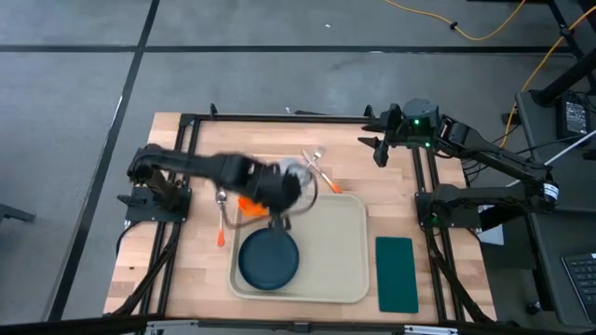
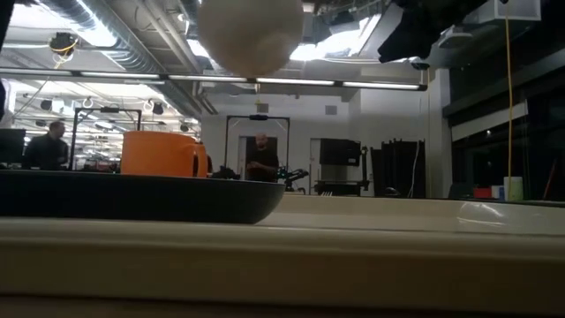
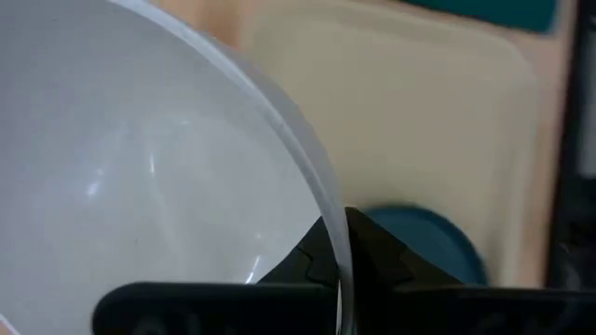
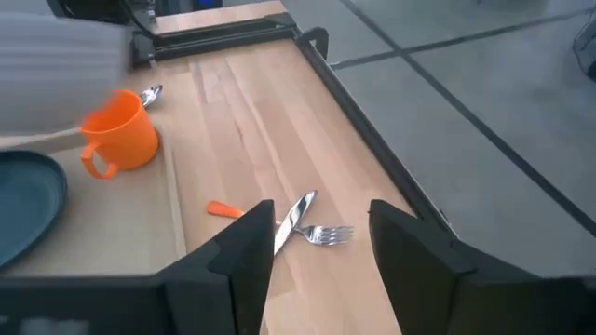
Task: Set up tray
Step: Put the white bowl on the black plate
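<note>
The beige tray (image 1: 331, 244) lies near the table's front edge, with a dark blue plate (image 1: 268, 259) resting flat on its left half. My left gripper (image 1: 282, 193) hangs over the tray's far left corner, shut on a white bowl (image 3: 140, 158) that shows high above the plate (image 2: 132, 196) in the low view as a white bowl (image 2: 252, 31). An orange cup (image 4: 121, 138) stands upright by that corner. My right gripper (image 4: 321, 251) waits open above the table's far right, nothing between its fingers. My left gripper pinches the bowl's rim (image 3: 331, 209), one finger inside the bowl and one outside. The fingers slant down from the table's left side. The bowl is lifted clear, high above the tray and the plate.
A fork (image 4: 326, 234) and an orange-handled knife (image 4: 279, 219) lie crossed on the wood beyond the tray. An orange-handled spoon lies left of the tray. A dark green napkin (image 1: 396, 273) lies right of it. People stand in the room behind.
</note>
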Controlling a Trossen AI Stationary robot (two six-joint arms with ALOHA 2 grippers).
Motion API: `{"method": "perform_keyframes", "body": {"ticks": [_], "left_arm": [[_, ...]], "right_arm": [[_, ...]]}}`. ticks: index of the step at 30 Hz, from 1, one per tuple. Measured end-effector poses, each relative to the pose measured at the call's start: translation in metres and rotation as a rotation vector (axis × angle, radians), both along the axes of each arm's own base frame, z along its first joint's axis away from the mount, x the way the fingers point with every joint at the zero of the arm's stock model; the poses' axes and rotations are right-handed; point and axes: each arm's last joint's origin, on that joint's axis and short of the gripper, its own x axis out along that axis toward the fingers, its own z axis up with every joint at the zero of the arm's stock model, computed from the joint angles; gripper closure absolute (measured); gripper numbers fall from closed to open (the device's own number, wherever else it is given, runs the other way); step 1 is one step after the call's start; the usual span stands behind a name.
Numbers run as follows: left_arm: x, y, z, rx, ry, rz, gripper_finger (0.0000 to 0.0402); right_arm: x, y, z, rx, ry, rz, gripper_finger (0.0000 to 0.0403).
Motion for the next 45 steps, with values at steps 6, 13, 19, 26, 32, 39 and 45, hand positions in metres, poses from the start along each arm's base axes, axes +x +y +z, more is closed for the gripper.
{"method": "perform_keyframes", "body": {"ticks": [6,13,19,26,32,39,45], "left_arm": [[-0.008,-0.070,-0.023,-0.013,0.062,-0.101,0.0400],[-0.010,-0.128,-0.066,-0.002,0.174,-0.164,0.0400],[-0.001,-0.153,-0.110,0.019,0.300,-0.203,0.0400],[0.011,-0.160,-0.148,0.043,0.400,-0.214,0.0400],[0.015,-0.164,-0.166,0.035,0.452,-0.220,0.0400],[0.019,-0.162,-0.162,0.022,0.435,-0.205,0.0341],[0.024,-0.160,-0.149,0.001,0.411,-0.180,0.0243]], "right_arm": [[-0.001,0.000,-0.001,0.100,-0.028,-0.057,0.0221],[0.000,0.004,-0.004,0.218,-0.038,-0.083,0.0221],[0.002,0.011,-0.004,0.254,-0.034,-0.035,0.0221],[0.002,0.017,-0.008,0.254,0.015,0.001,0.0221],[-0.001,0.021,-0.014,0.286,0.095,0.009,0.0221],[-0.008,0.025,-0.022,0.355,0.187,0.026,0.0221],[-0.009,0.026,-0.023,0.363,0.208,0.023,0.0221]]}}
